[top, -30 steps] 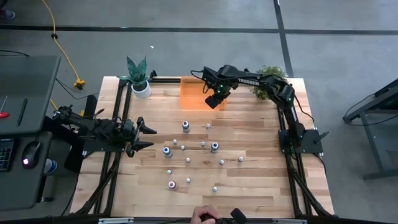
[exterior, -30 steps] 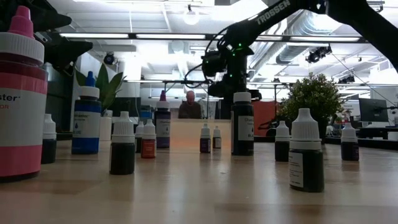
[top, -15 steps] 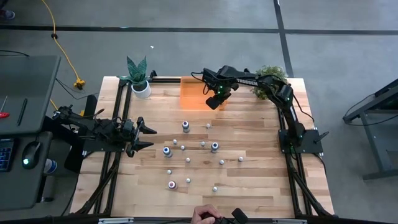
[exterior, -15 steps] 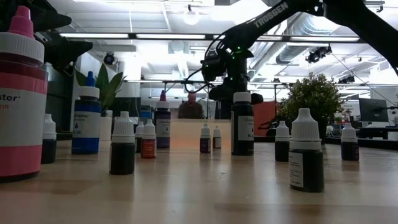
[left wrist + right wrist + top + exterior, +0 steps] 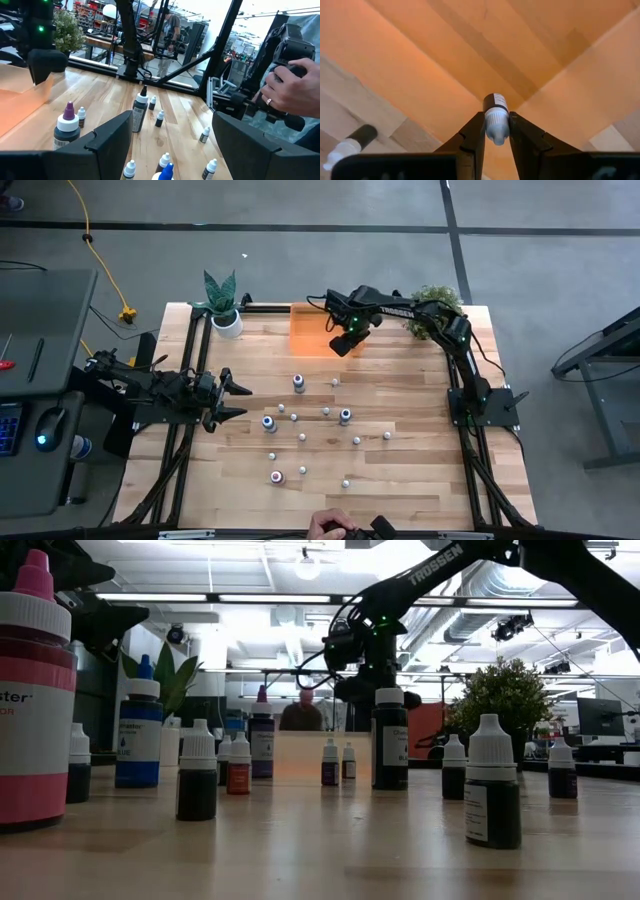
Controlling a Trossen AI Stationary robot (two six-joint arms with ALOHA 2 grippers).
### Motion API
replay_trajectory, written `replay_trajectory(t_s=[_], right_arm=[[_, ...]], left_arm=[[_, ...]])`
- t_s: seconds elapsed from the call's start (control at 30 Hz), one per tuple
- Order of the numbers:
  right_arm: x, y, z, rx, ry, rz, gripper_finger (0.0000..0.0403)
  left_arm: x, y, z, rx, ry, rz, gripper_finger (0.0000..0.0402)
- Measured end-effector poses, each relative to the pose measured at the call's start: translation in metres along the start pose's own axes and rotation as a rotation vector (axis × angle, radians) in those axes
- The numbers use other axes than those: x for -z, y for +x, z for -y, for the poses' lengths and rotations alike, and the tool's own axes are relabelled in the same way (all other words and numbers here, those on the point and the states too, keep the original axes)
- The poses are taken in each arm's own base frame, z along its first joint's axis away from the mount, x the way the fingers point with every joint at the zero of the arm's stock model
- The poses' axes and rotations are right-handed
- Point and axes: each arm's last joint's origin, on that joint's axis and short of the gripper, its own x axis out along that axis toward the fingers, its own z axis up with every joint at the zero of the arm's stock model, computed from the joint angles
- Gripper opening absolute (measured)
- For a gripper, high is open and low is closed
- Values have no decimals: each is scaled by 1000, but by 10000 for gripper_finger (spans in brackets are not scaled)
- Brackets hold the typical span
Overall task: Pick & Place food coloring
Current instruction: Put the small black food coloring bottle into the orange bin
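A dropper bottle is being gripped over the orange box at the table's far edge.

A butcher-block table (image 5: 400, 480) is being shown on a grey floor, with a bright workshop behind. Two potted plants (image 5: 222, 302) are standing at its far corners. Near the orange box (image 5: 310, 330) one dropper is standing upright. The right gripper (image 5: 495, 131) is clenched on a white-capped dropper bottle (image 5: 495, 116) above the box. The other food coloring bottles (image 5: 300, 383) are scattered mid-table. The left gripper (image 5: 238, 400) is being held spread at the left edge.

Probably an open-plan robotics lab: exposed ceiling ducts (image 5: 500, 585), distant shelving (image 5: 90, 10), monitors (image 5: 600, 716), concrete floor (image 5: 300, 265).
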Motion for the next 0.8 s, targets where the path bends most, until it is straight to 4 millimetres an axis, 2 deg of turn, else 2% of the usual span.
replay_trajectory(t_s=[0.23, 0.53, 0.63, 0.8], right_arm=[[2, 9, 1, -5, 0, -6, 74], [1, 10, 2, 20, 0, 12, 75], [1, 10, 2, 23, 0, 14, 90], [1, 10, 2, 24, 0, 15, 139]], left_arm=[[0, 0, 0, 0, 0, 0, 271], [0, 0, 0, 0, 0, 0, 271], [0, 0, 0, 0, 0, 0, 271], [0, 0, 0, 0, 0, 0, 271]])
